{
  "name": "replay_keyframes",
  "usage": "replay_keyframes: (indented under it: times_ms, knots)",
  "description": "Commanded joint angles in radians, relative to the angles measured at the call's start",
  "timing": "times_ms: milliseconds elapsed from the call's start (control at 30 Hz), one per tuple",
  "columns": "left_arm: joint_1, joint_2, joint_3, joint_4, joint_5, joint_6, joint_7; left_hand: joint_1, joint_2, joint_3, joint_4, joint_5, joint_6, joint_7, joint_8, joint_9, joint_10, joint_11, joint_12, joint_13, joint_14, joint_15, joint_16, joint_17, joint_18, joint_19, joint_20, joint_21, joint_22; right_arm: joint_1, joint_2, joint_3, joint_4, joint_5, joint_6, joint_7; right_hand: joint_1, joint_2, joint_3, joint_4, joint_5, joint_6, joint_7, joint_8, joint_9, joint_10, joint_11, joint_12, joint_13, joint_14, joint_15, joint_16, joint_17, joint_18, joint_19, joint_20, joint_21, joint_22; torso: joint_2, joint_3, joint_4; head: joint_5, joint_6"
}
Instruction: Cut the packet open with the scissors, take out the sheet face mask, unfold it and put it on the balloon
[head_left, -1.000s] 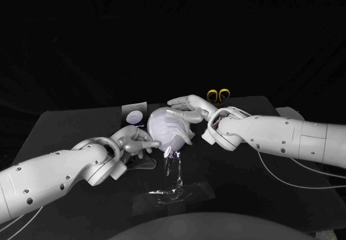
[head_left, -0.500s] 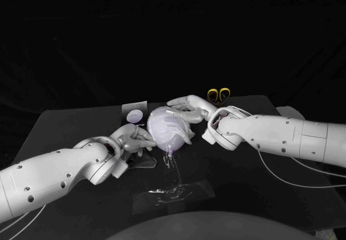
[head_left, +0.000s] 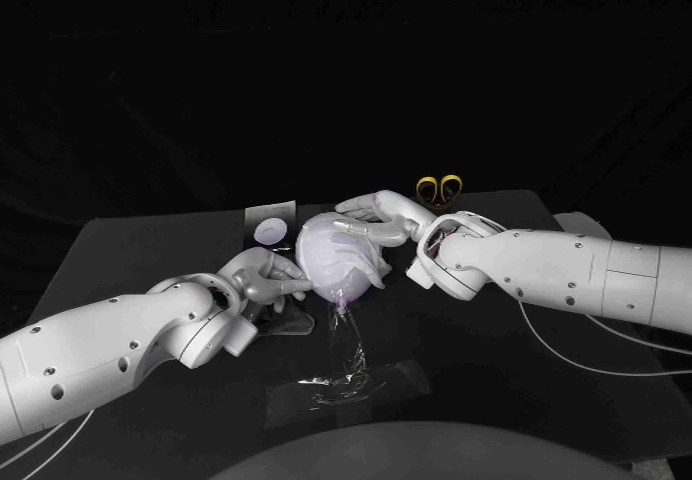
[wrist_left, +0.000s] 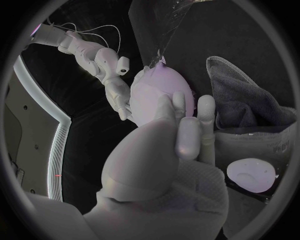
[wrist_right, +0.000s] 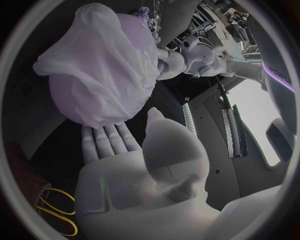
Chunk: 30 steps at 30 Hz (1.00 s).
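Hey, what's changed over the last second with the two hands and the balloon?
Very little. The left hand seems to have edged slightly away from the robot along the side of the balloon. The right hand stays against its far side, the sheet face mask stays draped over it, and the scissors and packet lie where they were.

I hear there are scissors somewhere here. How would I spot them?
Look to the far edge of the black table, just behind the right hand at the balloon. The scissors lie there, alone in showing two bright yellow loops.
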Motion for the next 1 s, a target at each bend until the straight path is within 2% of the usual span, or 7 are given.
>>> replay_keyframes:
  times_ms: [33,167,233,300,467,767,1000]
  knots:
    - [0.001,-0.003,0.002,0.006,0.09,0.021,0.021,0.004,-0.027,0.068,-0.025,0.007,0.01,0.001,0.004,0.032,0.041,-0.031,-0.009,0.0,0.005,0.001,0.003,0.002,0.0,0.0,-0.001,0.009,0.007,-0.004,0.001,-0.003,0.006,-0.019,0.042,-0.004,0.0,0.011,-0.009,0.0,-0.008,0.005,0.117,0.003,-0.002,0.001,0.003,0.002,0.001,-0.006,0.0,-0.001,-0.003,-0.017,-0.01,0.002,-0.005,-0.002,0.0,-0.0001,-0.0002,0.0,0.0]
    - [0.001,-0.008,0.002,0.008,0.117,0.051,0.011,-0.057,-0.065,0.137,-0.026,0.006,-0.002,0.007,-0.006,0.036,0.019,-0.026,-0.033,-0.005,-0.007,0.009,-0.008,-0.022,-0.001,-0.012,0.005,0.012,0.007,-0.004,0.001,-0.003,0.006,-0.019,0.042,-0.005,0.0,0.011,-0.01,0.0,-0.009,0.004,0.117,0.003,-0.003,-0.002,0.003,0.002,0.001,-0.009,0.0,-0.001,-0.004,-0.017,-0.011,0.002,-0.005,-0.003,0.0,0.0002,-0.0001,0.001,0.0]
    - [0.001,-0.012,0.002,0.01,0.126,0.073,-0.001,-0.106,-0.081,0.138,-0.025,0.006,-0.013,0.01,-0.017,0.031,-0.001,-0.019,-0.044,-0.008,-0.013,0.015,-0.012,-0.035,0.0,-0.024,0.01,0.004,-0.005,-0.004,0.001,-0.003,0.006,-0.019,0.041,-0.005,0.0,0.011,-0.01,0.0,-0.009,0.004,0.117,0.003,-0.003,-0.002,0.003,0.002,0.001,-0.009,0.0,-0.001,-0.004,-0.017,-0.011,0.002,-0.005,-0.003,0.0,-0.0001,-0.0001,0.001,0.0]
    - [0.001,-0.014,0.002,0.011,0.132,0.088,-0.011,-0.213,-0.105,0.115,-0.026,0.002,-0.03,0.019,-0.038,0.021,-0.009,-0.01,-0.047,-0.006,-0.023,0.026,-0.018,-0.053,0.002,-0.041,0.018,-0.01,-0.024,-0.004,0.001,-0.003,0.007,-0.019,0.041,-0.005,0.0,0.012,-0.011,0.0,-0.011,0.003,0.117,0.002,-0.004,-0.003,0.003,0.002,0.001,-0.01,0.0,-0.001,-0.005,-0.017,-0.013,0.002,-0.005,-0.004,0.0,0.0,-0.0001,0.001,-0.001]
    - [0.001,-0.018,0.002,0.014,0.142,0.102,-0.027,-0.378,-0.142,0.062,-0.024,0.002,-0.044,0.035,-0.065,0.007,-0.006,0.006,-0.033,0.008,-0.031,0.037,-0.018,-0.062,0.006,-0.052,0.032,-0.025,-0.04,-0.005,0.001,-0.003,0.007,-0.019,0.042,-0.006,0.0,0.012,-0.012,0.0,-0.011,0.004,0.117,0.002,-0.004,-0.005,0.003,0.001,0.001,-0.013,0.001,-0.002,-0.006,-0.017,-0.015,0.002,-0.005,-0.005,0.0,0.0,0.0003,0.002,0.0]
    - [0.001,-0.014,0.002,0.015,0.173,0.086,-0.036,-0.484,-0.156,-0.007,-0.024,0.001,-0.051,0.04,-0.078,-0.003,-0.012,0.011,-0.01,0.03,-0.033,0.042,-0.013,-0.063,0.008,-0.045,0.04,-0.028,-0.041,-0.005,0.002,-0.003,0.008,-0.021,0.042,-0.007,0.0,0.013,-0.014,-0.001,-0.012,0.003,0.117,0.002,-0.005,-0.008,0.004,0.001,0.0,-0.018,0.001,-0.002,-0.008,-0.018,-0.021,0.002,-0.005,-0.007,0.0,0.0003,-0.0008,0.003,0.0]
    - [0.0,-0.008,0.002,0.014,0.201,0.067,-0.029,-0.468,-0.145,-0.019,-0.03,0.001,-0.057,0.04,-0.084,-0.007,-0.01,0.01,0.002,0.041,-0.03,0.041,-0.007,-0.056,0.006,-0.034,0.041,-0.023,-0.032,-0.005,0.002,-0.003,0.009,-0.022,0.041,-0.007,0.001,0.013,-0.016,-0.001,-0.013,0.005,0.118,0.002,-0.005,-0.01,0.004,0.001,0.0,-0.022,0.002,-0.002,-0.011,-0.019,-0.028,0.003,-0.006,-0.01,0.0,0.0004,-0.0011,0.002,-0.001]
